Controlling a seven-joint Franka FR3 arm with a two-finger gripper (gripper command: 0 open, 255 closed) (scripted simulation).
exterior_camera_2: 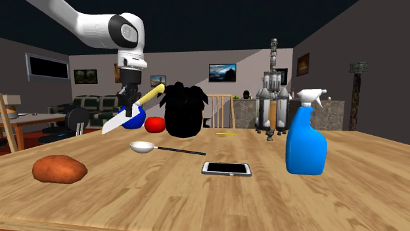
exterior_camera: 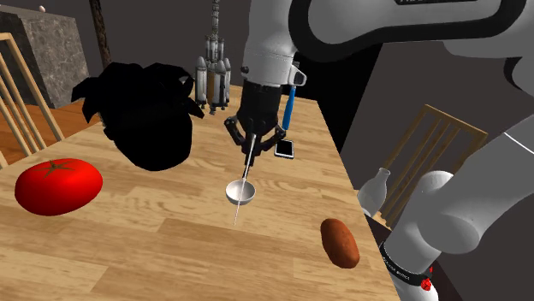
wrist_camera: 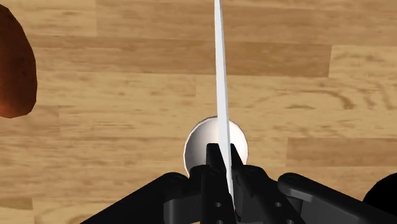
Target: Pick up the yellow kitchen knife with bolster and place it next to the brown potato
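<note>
Claw [exterior_camera: 251, 145] clamped on the knife [exterior_camera_2: 125, 119], which has a yellow handle and a white blade. Knife is held in the air above the desk [exterior_camera: 171, 248], blade slanting down over a white spoon [exterior_camera: 242, 191]. Potato [exterior_camera: 340, 242] lies on the desk at the shoulder view's near right, apart from the knife.

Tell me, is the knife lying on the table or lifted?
Lifted: the gripper clasps the knife, its blade slanting down above the table.

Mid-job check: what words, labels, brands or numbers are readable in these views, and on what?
None can be read.
White lettering on the arm link: cut off by the shoulder view's top edge.
Print on the dark band round the arm's base: too small.
Spray bottle and phone: no label.
</note>
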